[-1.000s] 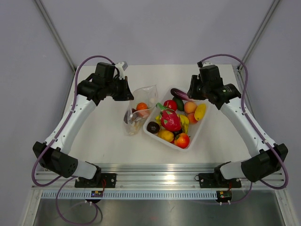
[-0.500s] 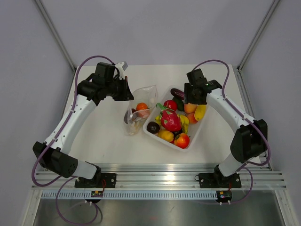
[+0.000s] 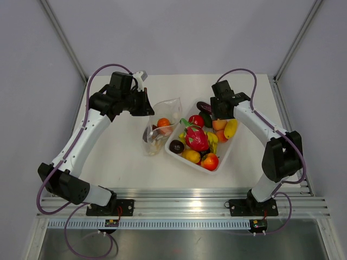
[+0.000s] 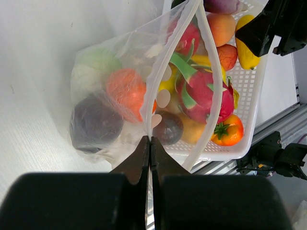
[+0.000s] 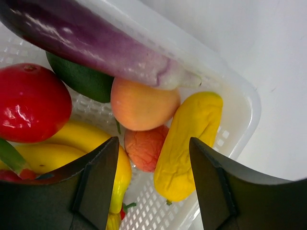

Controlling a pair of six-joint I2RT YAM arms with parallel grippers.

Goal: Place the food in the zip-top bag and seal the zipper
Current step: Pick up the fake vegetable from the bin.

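L jaws clenched on rim of the zip-top bag (image 4: 115, 81), which lies on the table (image 3: 124, 157) left of the tray (image 5: 242, 115), while R jaws, spread over the food (image 3: 198, 138), prob. target the orange-red fruit (image 5: 145, 146): packed neighbours could block a finger, popping it loose.

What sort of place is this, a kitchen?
Probably a robotics test bench, not a kitchen: two robot arms are bolted to a metal rail at the edge of a white table, plain grey panels wall it in, and the tray holds toy fruit.
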